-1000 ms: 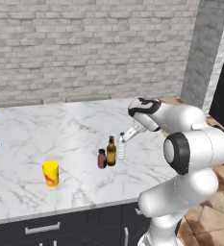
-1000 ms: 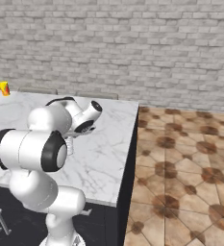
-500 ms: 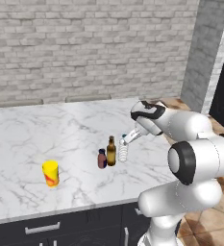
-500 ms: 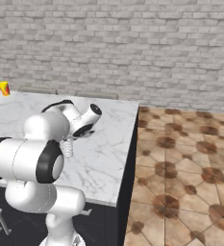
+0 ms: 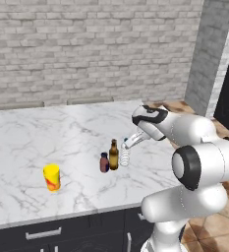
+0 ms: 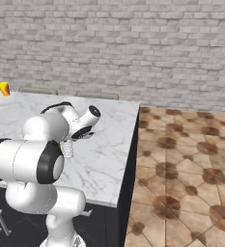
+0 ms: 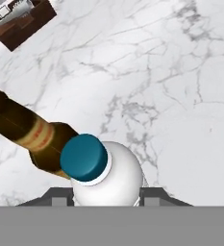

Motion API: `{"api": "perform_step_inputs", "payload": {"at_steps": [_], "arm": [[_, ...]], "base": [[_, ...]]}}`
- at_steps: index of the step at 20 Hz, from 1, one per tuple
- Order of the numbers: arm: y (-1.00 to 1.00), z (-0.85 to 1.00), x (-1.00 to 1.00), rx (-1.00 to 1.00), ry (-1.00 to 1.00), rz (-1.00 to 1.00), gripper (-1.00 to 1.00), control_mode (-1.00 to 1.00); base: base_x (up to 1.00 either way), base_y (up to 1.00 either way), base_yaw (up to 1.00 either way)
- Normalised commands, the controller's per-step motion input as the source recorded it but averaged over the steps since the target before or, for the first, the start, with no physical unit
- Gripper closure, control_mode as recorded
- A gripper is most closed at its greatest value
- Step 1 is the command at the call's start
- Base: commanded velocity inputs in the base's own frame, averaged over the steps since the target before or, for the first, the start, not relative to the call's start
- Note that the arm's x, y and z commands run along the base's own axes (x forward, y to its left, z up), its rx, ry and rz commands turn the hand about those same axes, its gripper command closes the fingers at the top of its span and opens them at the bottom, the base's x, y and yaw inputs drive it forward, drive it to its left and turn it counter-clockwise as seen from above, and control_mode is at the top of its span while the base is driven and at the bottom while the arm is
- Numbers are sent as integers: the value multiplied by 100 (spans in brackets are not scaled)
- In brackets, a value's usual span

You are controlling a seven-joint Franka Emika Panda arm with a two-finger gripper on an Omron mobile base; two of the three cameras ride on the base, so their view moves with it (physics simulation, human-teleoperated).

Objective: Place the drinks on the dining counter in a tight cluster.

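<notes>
Glossy veined marble dining counter (image 5: 62, 133), brown glass bottle (image 5: 114, 155)

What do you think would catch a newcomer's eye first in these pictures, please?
Probably the three drinks standing close together near the middle of the dining counter: the maroon container, the brown glass bottle and the clear water bottle. The gripper sits at the water bottle's top, and in the hand view its teal cap looms large. Off to the left stands a yellow can.
</notes>
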Motion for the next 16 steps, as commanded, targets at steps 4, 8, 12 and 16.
{"api": "perform_step_inputs", "payload": {"at_steps": [4,8,12,16], "arm": [[0,-2,0,0,0,0,100,-100],[0,3,0,3,0,0,100,-100],[0,5,0,4,0,0,100,-100],[0,4,0,3,0,0,-100,-100]], "base": [[0,0,0],[0,0,0],[0,0,0],[0,0,0]]}}
